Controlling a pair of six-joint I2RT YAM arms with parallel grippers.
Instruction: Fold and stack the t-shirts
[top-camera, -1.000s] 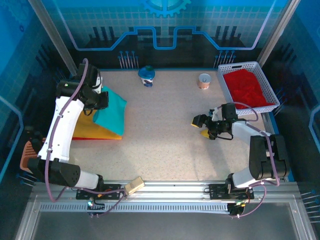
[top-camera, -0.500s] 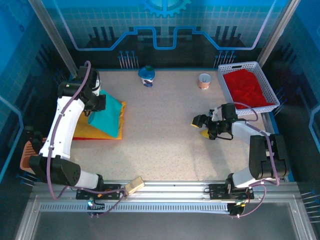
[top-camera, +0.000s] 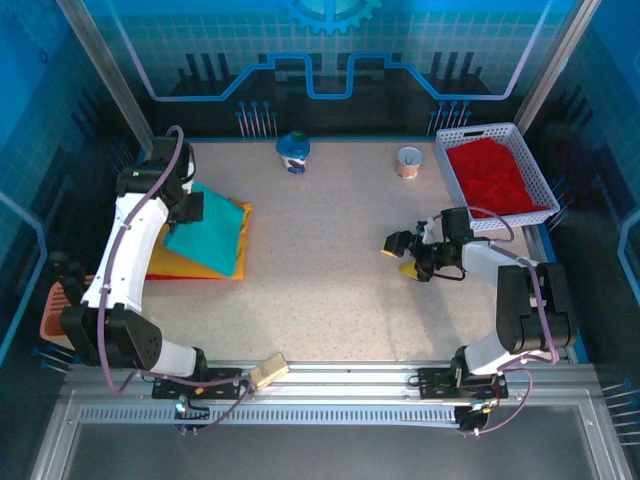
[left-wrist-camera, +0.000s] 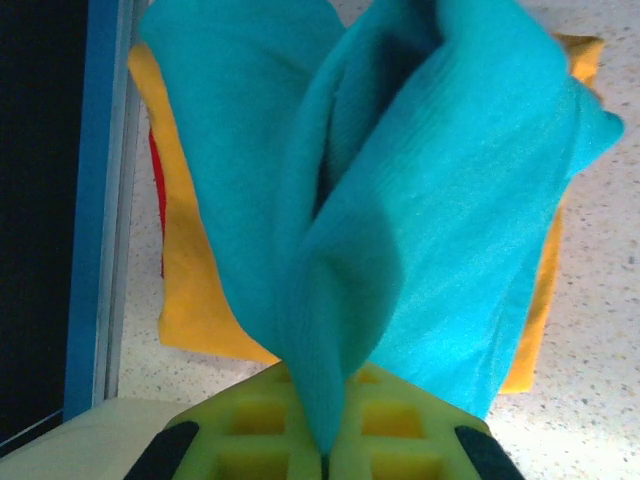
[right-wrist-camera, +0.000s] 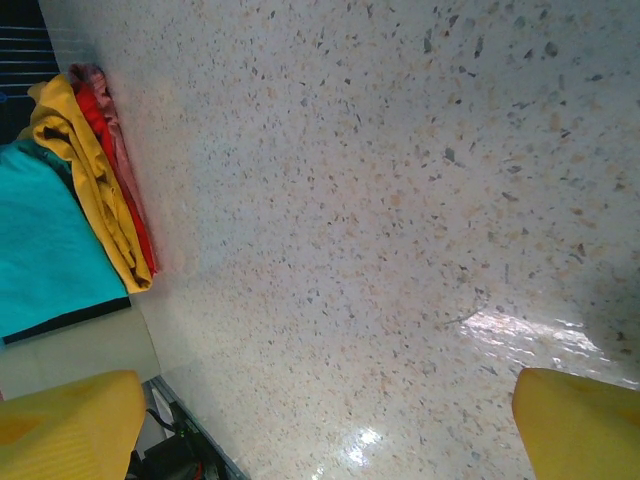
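Note:
A teal t-shirt (top-camera: 212, 235) lies folded on a yellow t-shirt (top-camera: 190, 266) at the table's left. My left gripper (top-camera: 190, 207) is shut on the teal shirt's far left edge. In the left wrist view the teal cloth (left-wrist-camera: 420, 200) rises into my pinched gripper (left-wrist-camera: 326, 445), over the yellow shirt (left-wrist-camera: 190, 290), with a red sliver (left-wrist-camera: 157, 190) beneath. Red cloth (top-camera: 495, 178) fills the basket at the far right. My right gripper (top-camera: 402, 256) hovers open and empty at mid-right. Its wrist view (right-wrist-camera: 320, 430) shows the teal (right-wrist-camera: 45, 250), yellow (right-wrist-camera: 90, 190) and red (right-wrist-camera: 112, 165) layers of the stack edge-on.
A white basket (top-camera: 475, 130) stands at the back right corner. A small cup (top-camera: 408, 161) and a blue-and-white figure (top-camera: 293, 152) sit along the back edge. A blue rail (left-wrist-camera: 100, 200) borders the table just left of the stack. Bare speckled tabletop (top-camera: 320, 260) lies between the arms.
My left gripper has moved left and down with the teal shirt, which has gone from hanging steeply to lying flatter over the yellow one. The right arm has stayed put.

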